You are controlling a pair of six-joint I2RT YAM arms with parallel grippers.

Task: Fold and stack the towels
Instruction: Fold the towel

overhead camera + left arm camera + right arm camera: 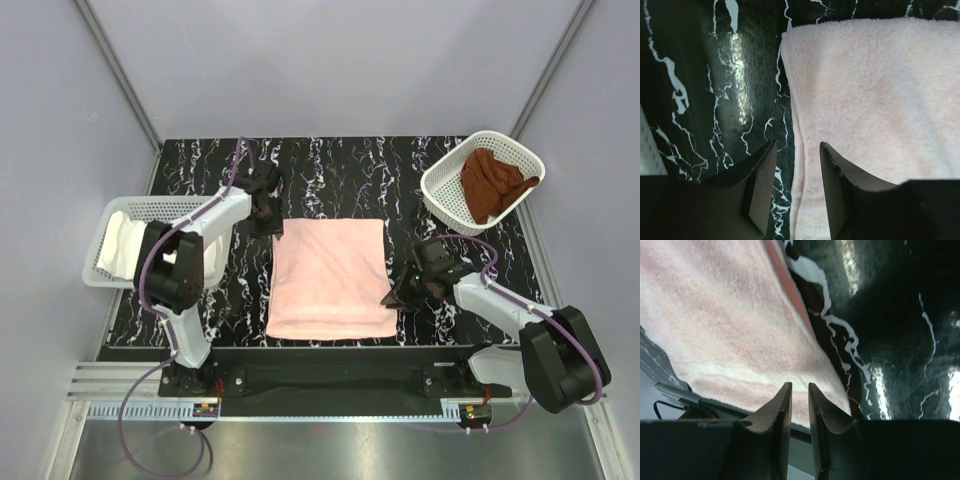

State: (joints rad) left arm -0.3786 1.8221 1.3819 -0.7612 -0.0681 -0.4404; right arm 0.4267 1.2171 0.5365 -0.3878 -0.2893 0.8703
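A pale pink towel point(330, 278) lies flat on the dark marbled table point(340, 165). My left gripper point(267, 222) hovers at its far left corner. In the left wrist view the left gripper point(798, 143) is open, its jaws either side of the pink towel's point(875, 100) left edge without pinching it. My right gripper point(392, 297) sits at the towel's right edge. In the right wrist view the right gripper point(799, 384) is only slightly open over the pink towel point(715, 315), with an empty gap. A white towel point(125, 240) and a rust-brown towel point(493, 185) lie in baskets.
A white mesh basket point(150, 205) at the left table edge holds the white towel. Another white mesh basket point(440, 195) at the far right holds the rust-brown one. Grey walls enclose the table on three sides. A black rail point(330, 365) runs along the near edge.
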